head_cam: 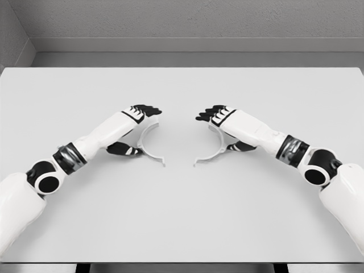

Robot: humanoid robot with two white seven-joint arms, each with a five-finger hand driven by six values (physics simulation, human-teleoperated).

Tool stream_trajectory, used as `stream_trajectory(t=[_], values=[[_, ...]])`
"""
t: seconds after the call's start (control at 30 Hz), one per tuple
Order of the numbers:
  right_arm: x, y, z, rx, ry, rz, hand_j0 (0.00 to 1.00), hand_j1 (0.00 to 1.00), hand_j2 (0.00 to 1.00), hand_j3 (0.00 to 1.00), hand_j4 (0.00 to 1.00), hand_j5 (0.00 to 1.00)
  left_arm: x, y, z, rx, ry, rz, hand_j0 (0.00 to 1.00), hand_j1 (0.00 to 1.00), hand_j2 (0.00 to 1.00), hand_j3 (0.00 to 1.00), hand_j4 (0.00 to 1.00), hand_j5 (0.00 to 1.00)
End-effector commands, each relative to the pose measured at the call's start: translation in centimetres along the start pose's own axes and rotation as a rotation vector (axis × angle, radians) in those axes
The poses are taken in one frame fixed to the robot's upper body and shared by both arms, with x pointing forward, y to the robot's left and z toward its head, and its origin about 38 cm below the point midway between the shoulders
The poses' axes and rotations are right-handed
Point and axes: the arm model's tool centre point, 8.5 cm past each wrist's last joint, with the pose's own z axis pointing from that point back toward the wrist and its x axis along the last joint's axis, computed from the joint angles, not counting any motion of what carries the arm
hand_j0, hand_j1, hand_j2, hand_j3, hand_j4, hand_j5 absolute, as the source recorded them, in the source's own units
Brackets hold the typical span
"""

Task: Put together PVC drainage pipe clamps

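Two white half-ring clamp pieces are held above the pale table. The left clamp half curves in my left hand, its flanged end pointing to the table's middle. Mirroring it, the right clamp half sits in my right hand. Each hand grips its piece with black fingers stretched toward the centre and the thumb hanging low beside the arc. Neither hand is empty. The upper parts of both arcs are hidden by the hands.
A grey wall rises behind the table's far edge. My left forearm and right forearm stretch over the table from the lower corners. A gap of bare table separates the two clamp ends.
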Motion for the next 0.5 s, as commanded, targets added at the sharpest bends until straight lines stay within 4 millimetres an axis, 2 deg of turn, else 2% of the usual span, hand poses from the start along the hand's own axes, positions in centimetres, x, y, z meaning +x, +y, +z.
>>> stream_trajectory(t=[0.0, 0.1, 0.47], values=[[0.3, 0.0, -0.3, 0.001, -0.011, -0.004, 1.00, 1.00, 1.00, 1.00, 1.00, 1.00, -0.4, 0.1, 0.3, 0.004, 0.012, 0.004, 1.00, 1.00, 1.00, 1.00, 1.00, 1.00], [0.7, 0.1, -0.8, -0.007, -0.021, -0.012, 1.00, 1.00, 1.00, 1.00, 1.00, 1.00, -0.9, 0.8, 0.7, 0.000, 0.024, -0.015, 1.00, 1.00, 1.00, 1.00, 1.00, 1.00], [1.3, -0.1, -2.3, -0.012, -0.045, -0.014, 1.00, 1.00, 1.00, 1.00, 1.00, 1.00, -1.3, 0.7, 0.9, -0.005, 0.035, -0.013, 1.00, 1.00, 1.00, 1.00, 1.00, 1.00]])
